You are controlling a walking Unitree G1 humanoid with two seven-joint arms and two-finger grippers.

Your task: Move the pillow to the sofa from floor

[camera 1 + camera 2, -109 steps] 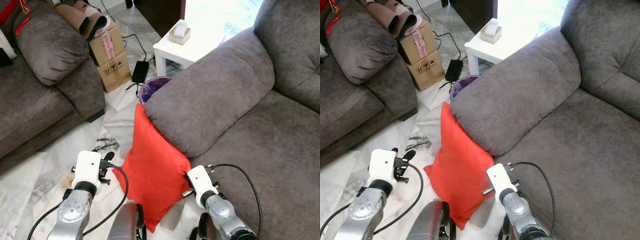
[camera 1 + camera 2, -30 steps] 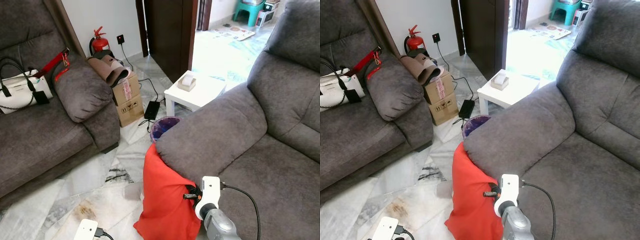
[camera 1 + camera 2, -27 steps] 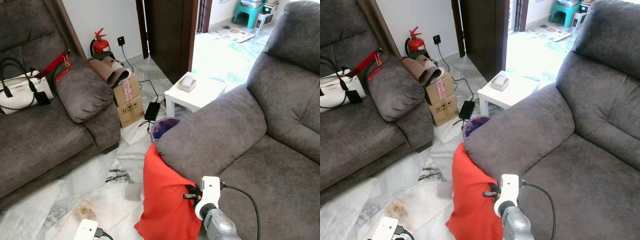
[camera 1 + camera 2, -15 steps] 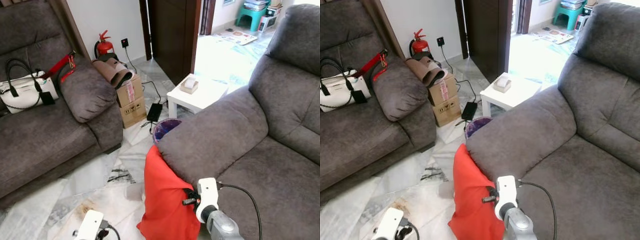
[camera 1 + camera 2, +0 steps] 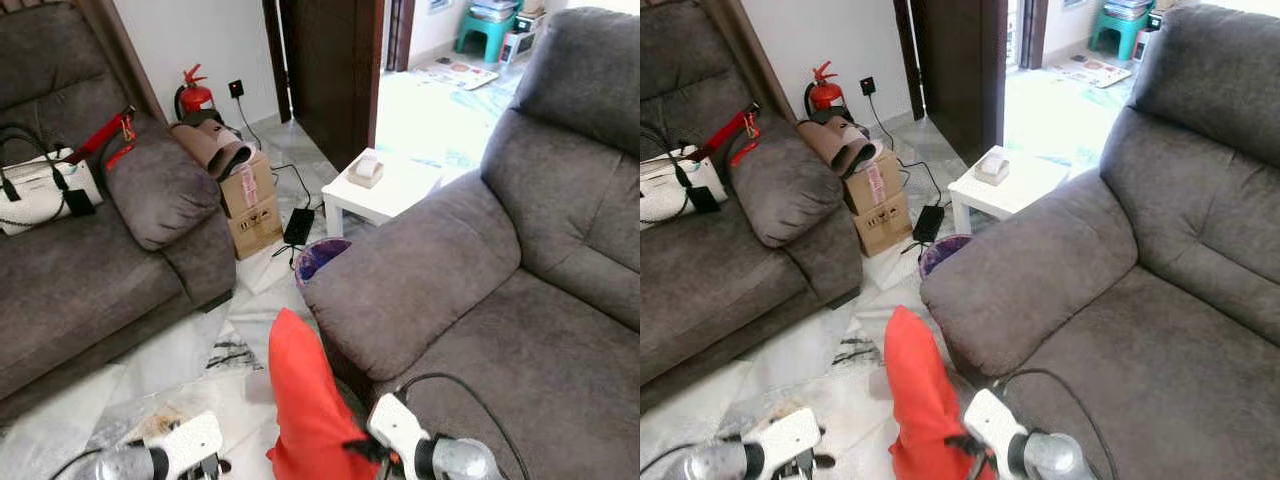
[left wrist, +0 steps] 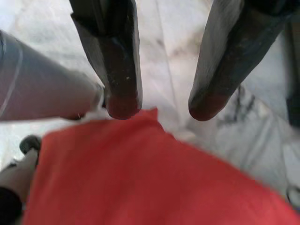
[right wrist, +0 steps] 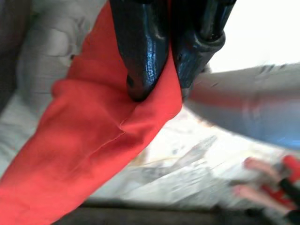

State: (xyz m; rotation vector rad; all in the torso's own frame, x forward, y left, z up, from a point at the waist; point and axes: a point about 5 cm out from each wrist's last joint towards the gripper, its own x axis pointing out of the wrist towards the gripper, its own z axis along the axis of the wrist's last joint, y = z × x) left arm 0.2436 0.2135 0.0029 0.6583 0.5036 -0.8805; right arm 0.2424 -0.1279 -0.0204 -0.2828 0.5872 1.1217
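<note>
The red pillow (image 5: pixel 303 398) stands upright on edge just off the front of the grey sofa's armrest (image 5: pixel 410 270), above the marble floor. My right gripper (image 7: pixel 161 86) is shut on a corner of the pillow's (image 7: pixel 93 140) fabric, pinched between both fingers. Its white wrist (image 5: pixel 397 422) sits low beside the pillow, at the sofa's front. My left gripper (image 6: pixel 164 107) is open just beyond the pillow's (image 6: pixel 140 178) left edge, with nothing between its fingers (image 6: pixel 123 89). The left arm (image 5: pixel 160 458) is low on the pillow's left side.
The sofa seat (image 5: pixel 540 370) lies to the right. A second sofa (image 5: pixel 90 270) with a handbag stands on the left. Behind are cardboard boxes (image 5: pixel 252 205), a purple bin (image 5: pixel 318 256), a white side table (image 5: pixel 385 190) and cables on the floor.
The pillow has come away from under the armrest and now stands free and taller. My right wrist has dropped lower in view; the left arm has come further into view.
</note>
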